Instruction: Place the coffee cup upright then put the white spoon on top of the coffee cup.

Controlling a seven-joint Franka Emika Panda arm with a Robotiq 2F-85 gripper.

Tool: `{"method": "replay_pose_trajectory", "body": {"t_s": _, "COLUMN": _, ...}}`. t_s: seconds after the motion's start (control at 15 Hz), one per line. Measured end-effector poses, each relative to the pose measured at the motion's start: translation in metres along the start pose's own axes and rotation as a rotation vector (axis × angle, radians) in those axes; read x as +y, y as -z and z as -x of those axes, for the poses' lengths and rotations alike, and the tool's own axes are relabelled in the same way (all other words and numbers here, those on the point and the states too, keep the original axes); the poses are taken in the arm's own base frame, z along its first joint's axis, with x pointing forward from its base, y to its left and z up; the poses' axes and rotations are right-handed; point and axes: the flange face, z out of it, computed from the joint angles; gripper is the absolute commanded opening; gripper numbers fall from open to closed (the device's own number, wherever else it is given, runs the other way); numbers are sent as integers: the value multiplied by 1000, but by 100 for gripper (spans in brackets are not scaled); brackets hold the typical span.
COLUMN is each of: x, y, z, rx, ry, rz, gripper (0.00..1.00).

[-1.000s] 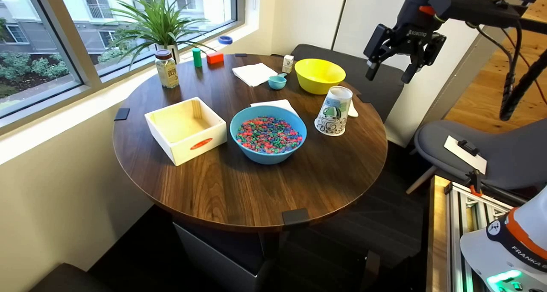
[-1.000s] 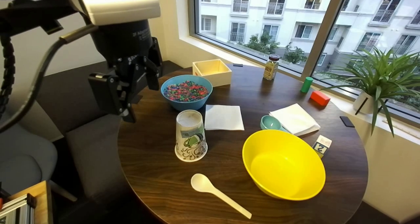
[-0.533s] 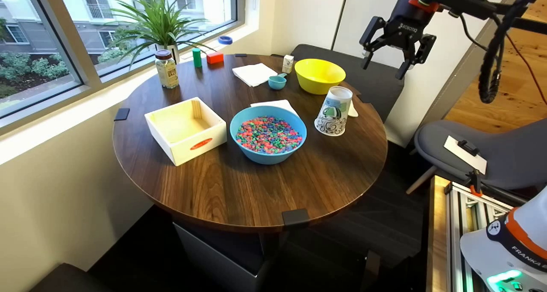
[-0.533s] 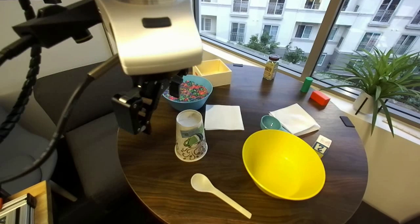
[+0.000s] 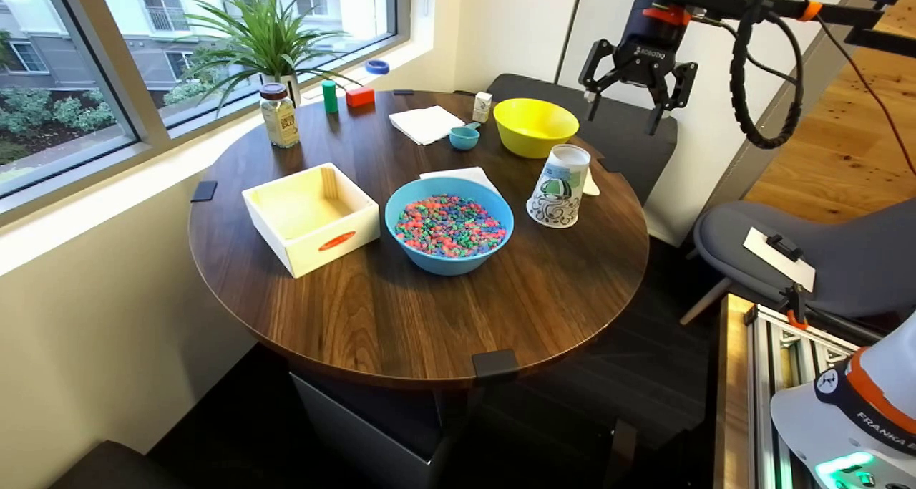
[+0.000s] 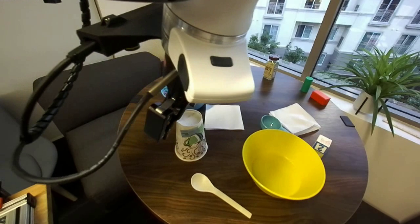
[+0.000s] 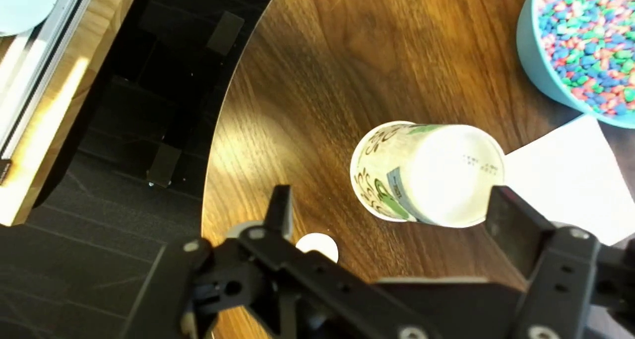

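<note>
Cup (image 5: 558,186) is standing upside down on the bench (image 5: 401,317), long axis vertical, below and left of the tool (image 5: 622,114) in an exterior view; its jaws are gaping, gripping nothing.

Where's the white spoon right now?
In an exterior view, the white spoon lies on the table at bottom centre, just below the upside-down coffee cup and to the lower left of the yellow bowl.
</note>
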Motion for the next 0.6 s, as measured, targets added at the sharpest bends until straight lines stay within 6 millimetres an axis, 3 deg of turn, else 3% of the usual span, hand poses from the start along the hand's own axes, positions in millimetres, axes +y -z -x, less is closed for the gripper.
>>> {"method": "replay_pose_trajectory", "body": {"t_s": 0.6, "x": -31, "y": -14, "z": -42, "rx": -66, "ry": -34, "rz": 25, "gripper": 100}}
